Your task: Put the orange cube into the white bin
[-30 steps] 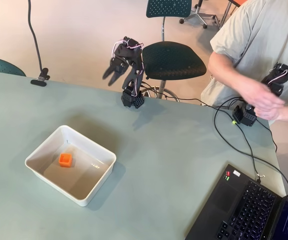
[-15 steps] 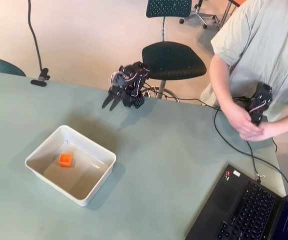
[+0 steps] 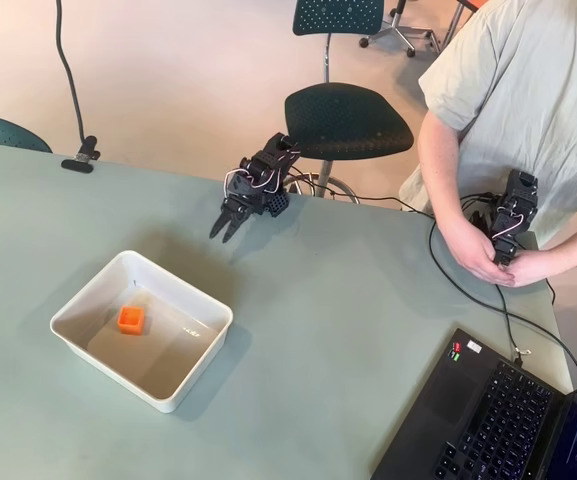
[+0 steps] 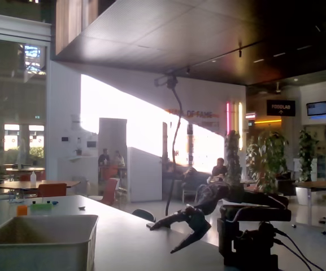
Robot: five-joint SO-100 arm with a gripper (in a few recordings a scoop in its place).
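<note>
Table (image 3: 348, 300): a pale green top seen from overhead, carrying the bin, the arm, a laptop and cables.
Person (image 3: 528, 90): in a grey-green shirt at the table's far right edge in the overhead view.
Chair (image 3: 348, 120): black seat beyond the table's far edge, behind the arm.
Laptop (image 3: 498, 410): open, dark, at the near right corner.
White bin (image 3: 78, 310): sits on the table's left part, well apart from the arm; in the fixed view (image 4: 38, 243) its wall is at the lower left.
Arm (image 3: 268, 170): black, folded low and forward over the table's far edge.
Gripper (image 3: 230, 222): jaws parted, holding nothing, tips pointing down toward the table; the fixed view (image 4: 168, 234) shows the same spread.
Orange cube (image 3: 131, 319): rests on the bin's floor, toward its left end.
</note>
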